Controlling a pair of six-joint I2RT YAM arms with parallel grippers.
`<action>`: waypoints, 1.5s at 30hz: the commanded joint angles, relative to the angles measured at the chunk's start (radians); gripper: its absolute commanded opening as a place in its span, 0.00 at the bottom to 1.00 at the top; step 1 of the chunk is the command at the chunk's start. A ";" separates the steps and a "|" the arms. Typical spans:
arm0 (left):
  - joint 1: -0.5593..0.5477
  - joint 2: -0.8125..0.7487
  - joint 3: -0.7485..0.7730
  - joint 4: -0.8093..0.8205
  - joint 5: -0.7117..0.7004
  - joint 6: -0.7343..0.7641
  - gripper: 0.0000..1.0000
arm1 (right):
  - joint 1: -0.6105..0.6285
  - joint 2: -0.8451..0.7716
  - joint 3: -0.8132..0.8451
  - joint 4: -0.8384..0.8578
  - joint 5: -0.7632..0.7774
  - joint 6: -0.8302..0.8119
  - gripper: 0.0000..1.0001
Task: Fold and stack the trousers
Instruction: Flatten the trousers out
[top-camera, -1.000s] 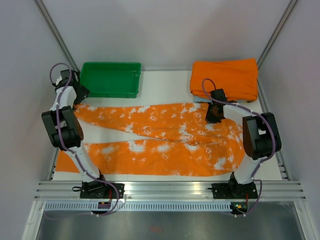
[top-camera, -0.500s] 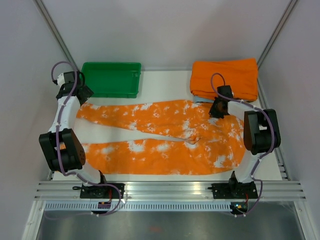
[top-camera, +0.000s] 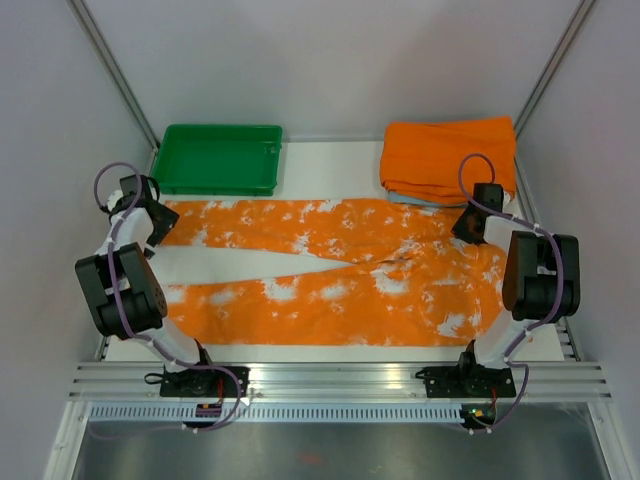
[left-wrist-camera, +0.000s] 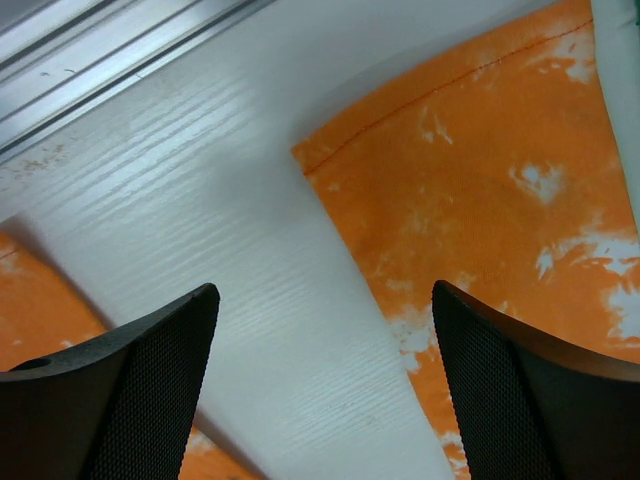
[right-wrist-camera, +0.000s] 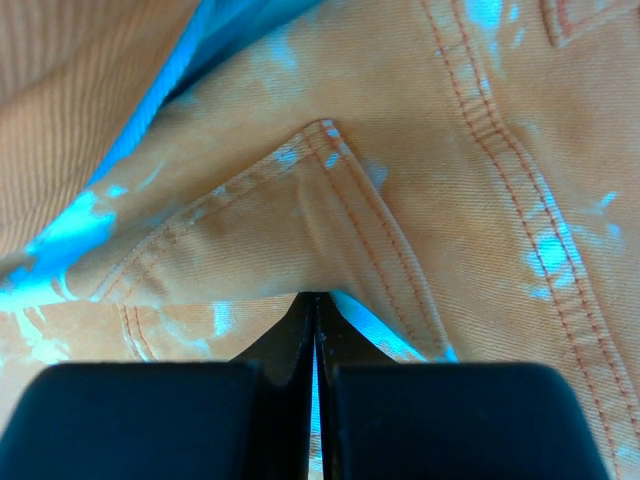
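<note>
The trousers (top-camera: 300, 305), orange with white splashes, lie spread across the table, both legs pointing left and the waist at the right. My right gripper (top-camera: 468, 228) is at the far corner of the waist; in the right wrist view it (right-wrist-camera: 317, 298) is shut on a fold of the trousers' stitched cloth (right-wrist-camera: 420, 150). My left gripper (top-camera: 152, 215) is by the cuff of the far leg. In the left wrist view it (left-wrist-camera: 322, 300) is open and empty above bare table, with the cuff (left-wrist-camera: 480, 180) just ahead to the right.
A green tray (top-camera: 215, 188) stands at the back left, just beyond the far leg. A plain orange folded cloth (top-camera: 450, 150) lies at the back right on a light blue folded cloth (top-camera: 400, 198). An aluminium rail (top-camera: 340, 380) runs along the near edge.
My right gripper has moved right with the waist, drawing the trousers straighter. My left gripper has moved nearer along the far leg's cuff, and the far leg lies flatter.
</note>
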 joint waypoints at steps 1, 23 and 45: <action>-0.003 0.072 0.013 0.087 0.064 -0.015 0.91 | -0.004 0.001 -0.056 -0.080 -0.015 -0.097 0.00; -0.091 0.272 0.101 0.180 0.083 0.112 0.07 | 0.140 -0.123 0.300 -0.373 0.126 -0.180 0.11; -0.029 0.178 -0.015 0.054 0.014 0.075 0.02 | -0.068 -0.249 0.096 -0.301 0.141 -0.057 0.10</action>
